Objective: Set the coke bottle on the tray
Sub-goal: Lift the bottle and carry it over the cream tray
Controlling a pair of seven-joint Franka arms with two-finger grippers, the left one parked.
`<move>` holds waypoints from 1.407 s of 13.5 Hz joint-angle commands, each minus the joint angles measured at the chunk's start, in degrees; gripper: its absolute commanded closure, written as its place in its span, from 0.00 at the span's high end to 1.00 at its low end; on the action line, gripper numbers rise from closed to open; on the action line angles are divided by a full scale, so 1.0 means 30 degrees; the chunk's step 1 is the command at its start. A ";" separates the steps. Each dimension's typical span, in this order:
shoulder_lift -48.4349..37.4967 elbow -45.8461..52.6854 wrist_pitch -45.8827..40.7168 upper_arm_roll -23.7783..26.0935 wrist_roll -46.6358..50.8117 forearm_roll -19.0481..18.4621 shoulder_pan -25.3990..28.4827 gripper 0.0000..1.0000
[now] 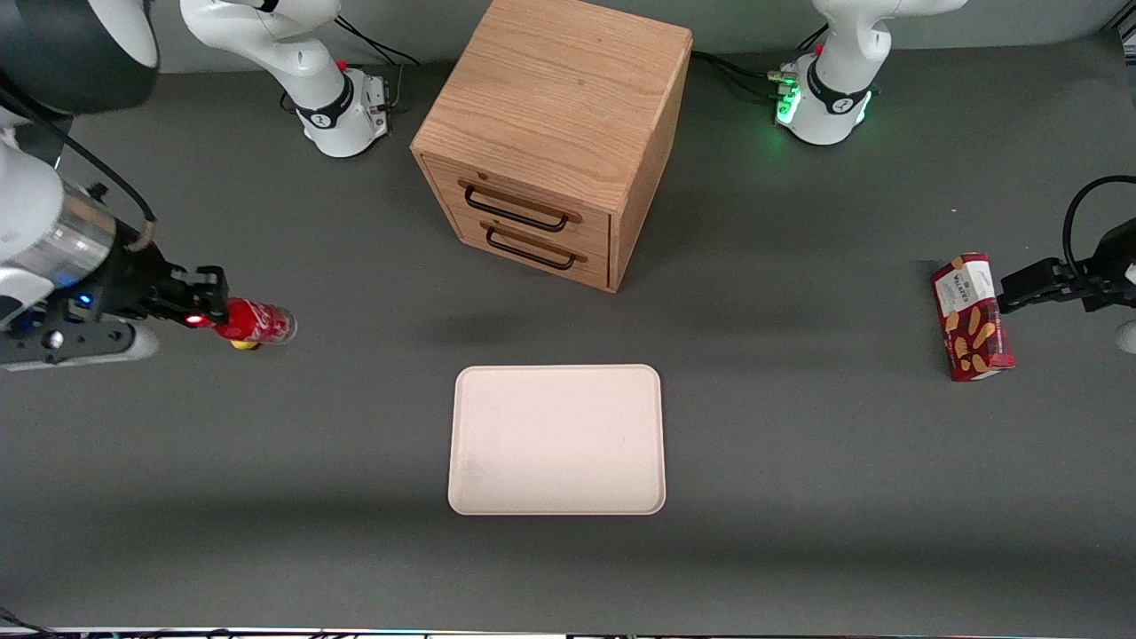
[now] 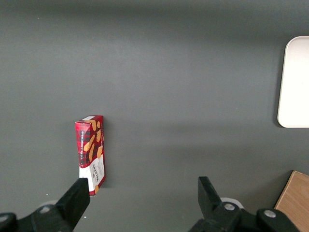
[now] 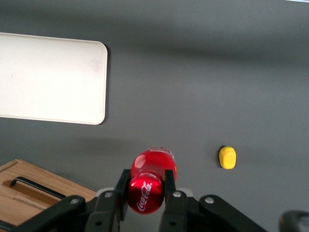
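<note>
My right gripper is at the working arm's end of the table, shut on the red cap of the coke bottle. The wrist view shows both fingers pressed against the cap, and the bottle hangs from the gripper above the table. The pale cream-pink tray lies flat in the middle of the table, nearer the front camera than the wooden box, well apart from the bottle. It also shows in the right wrist view, bare.
A small yellow lump lies on the table below the bottle, just visible in the front view. A wooden two-drawer box stands farther from the camera than the tray. A red snack box lies toward the parked arm's end.
</note>
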 commanded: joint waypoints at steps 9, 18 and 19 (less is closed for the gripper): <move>0.1692 0.1924 0.0998 0.4780 0.8938 -0.0188 0.1429 0.00; 0.4824 0.2043 0.6147 0.4313 0.8601 -0.2001 0.2255 0.00; 0.5468 0.2043 0.7114 0.4051 0.8510 -0.2063 0.2255 0.00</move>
